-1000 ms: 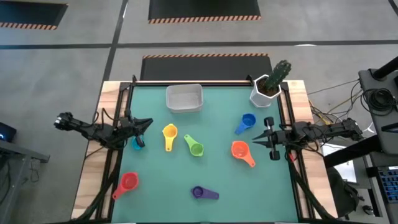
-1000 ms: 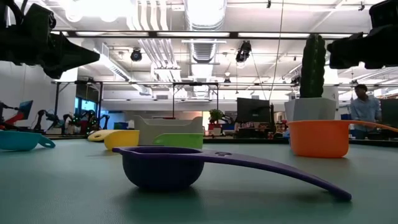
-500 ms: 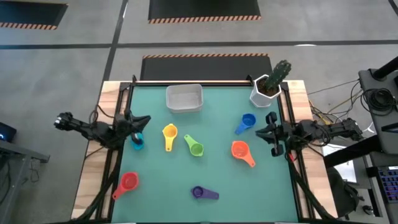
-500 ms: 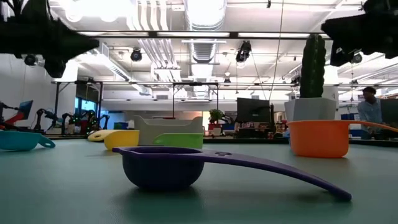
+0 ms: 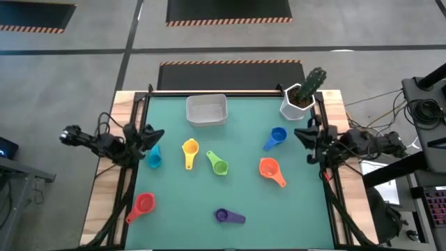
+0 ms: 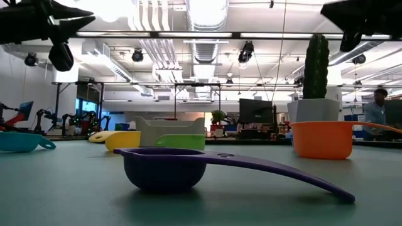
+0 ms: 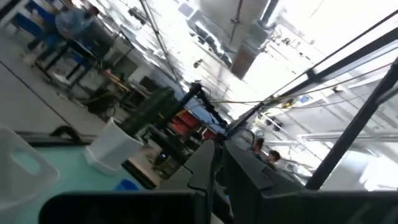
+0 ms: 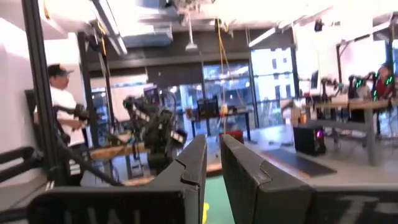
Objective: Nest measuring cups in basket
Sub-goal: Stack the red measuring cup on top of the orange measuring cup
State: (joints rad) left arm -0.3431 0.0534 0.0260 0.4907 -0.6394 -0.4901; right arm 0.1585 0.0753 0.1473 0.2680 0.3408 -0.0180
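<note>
Seven measuring cups rest upright on the green mat in the high view: teal (image 5: 154, 157), yellow (image 5: 189, 149), green (image 5: 219, 164), blue (image 5: 277, 136), orange (image 5: 270, 168), red (image 5: 143, 203) and purple (image 5: 226, 216). The white basket (image 5: 207, 109) stands near the far edge with no cup in it. My left gripper (image 5: 162, 132) is shut above the left edge, just beyond the teal cup. My right gripper (image 5: 296, 132) is shut above the right edge, beside the blue cup. Both hang high in the low view, left (image 6: 88, 19) and right (image 6: 326, 9).
A white faceted pot with a green cactus (image 5: 301, 97) stands at the far right corner, close to my right gripper. Black frame rails run along the table's left and right sides. Open mat lies between the cups and in front of the basket.
Both grippers have drawn back from the mat toward their own table edges, rising and tipping upward. The teal cup, half hidden under my left gripper before, now shows whole. No cup has moved.
</note>
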